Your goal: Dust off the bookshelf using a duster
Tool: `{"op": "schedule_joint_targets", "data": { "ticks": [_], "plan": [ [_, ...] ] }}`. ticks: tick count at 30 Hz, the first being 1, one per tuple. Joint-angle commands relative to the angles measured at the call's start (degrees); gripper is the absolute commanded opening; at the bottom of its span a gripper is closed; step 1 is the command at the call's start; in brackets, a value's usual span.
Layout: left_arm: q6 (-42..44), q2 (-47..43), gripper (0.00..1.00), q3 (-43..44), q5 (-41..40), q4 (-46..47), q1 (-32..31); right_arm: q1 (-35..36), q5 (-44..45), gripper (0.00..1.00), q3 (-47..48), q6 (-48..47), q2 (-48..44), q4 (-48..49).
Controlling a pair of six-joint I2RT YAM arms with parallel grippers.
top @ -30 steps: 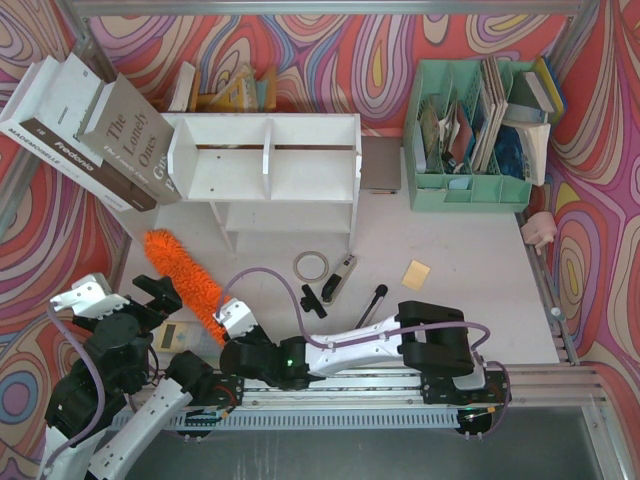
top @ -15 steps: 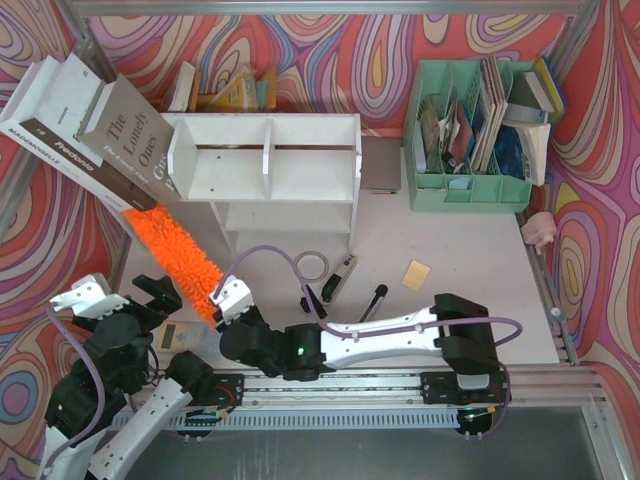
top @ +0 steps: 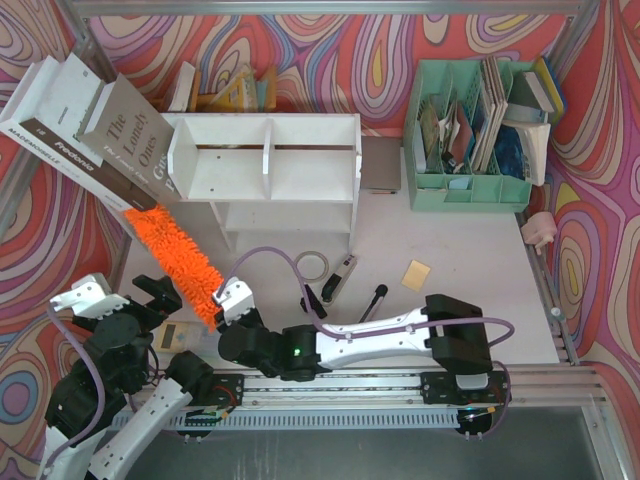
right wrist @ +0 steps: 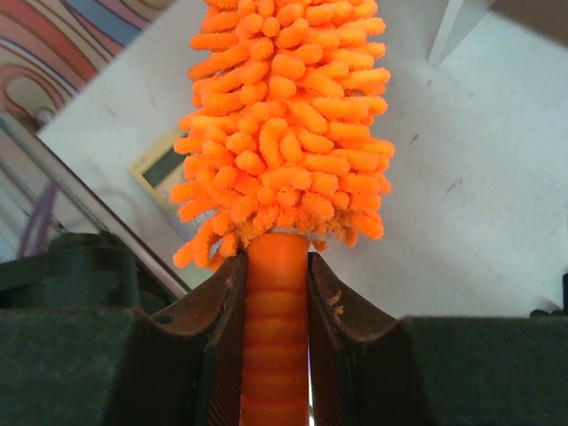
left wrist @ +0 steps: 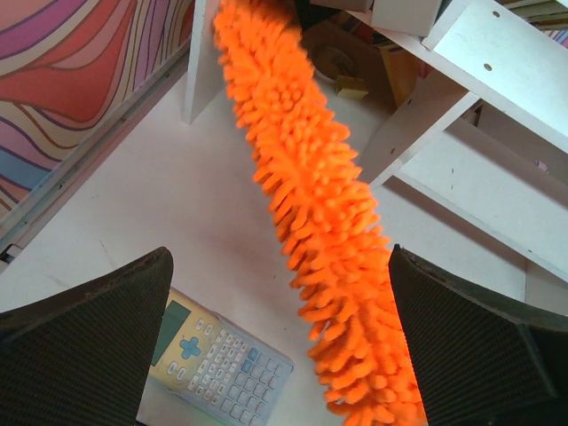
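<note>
one hold suits: right gripper [right wrist: 275, 275] clamps the duster [top: 175, 255] by its stiff handle. fluffy head looks light, floppy; left gripper [left wrist: 280, 266] gapes.

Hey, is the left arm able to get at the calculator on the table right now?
Probably yes. The open left gripper hangs right above the calculator, with nothing lying over it. The duster, held in the right gripper, crosses beside it and might get brushed.

The duster [left wrist: 311, 204] is blurred, its tip cut off above; its handle [right wrist: 276, 337] runs off below.
</note>
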Motion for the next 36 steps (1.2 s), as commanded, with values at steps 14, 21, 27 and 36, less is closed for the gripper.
{"op": "schedule_joint_targets", "data": {
  "ticks": [14, 21, 27, 36],
  "plan": [
    [-0.1, -0.9, 0.98, -1.0, -1.1, 0.2, -0.2, -1.7, 2.3, 0.00, 4.7, -5.1, 0.5, 3.0],
    [-0.1, -1.2, 0.98, -1.0, -1.2, 0.1, -0.2, -3.8, 4.0, 0.00, 7.2, -8.8, -0.4, 5.9],
    [-0.1, -1.2, 0.98, -1.0, -1.2, 0.2, -0.2, -5.6, 2.2, 0.00, 5.5, -4.8, 2.1, 2.8],
    [0.1, -0.9, 0.98, -1.0, -1.0, 0.3, -0.2, -5.7, -1.7, 0.00, 4.9, 0.2, 8.8, -0.7]
  ]
}}
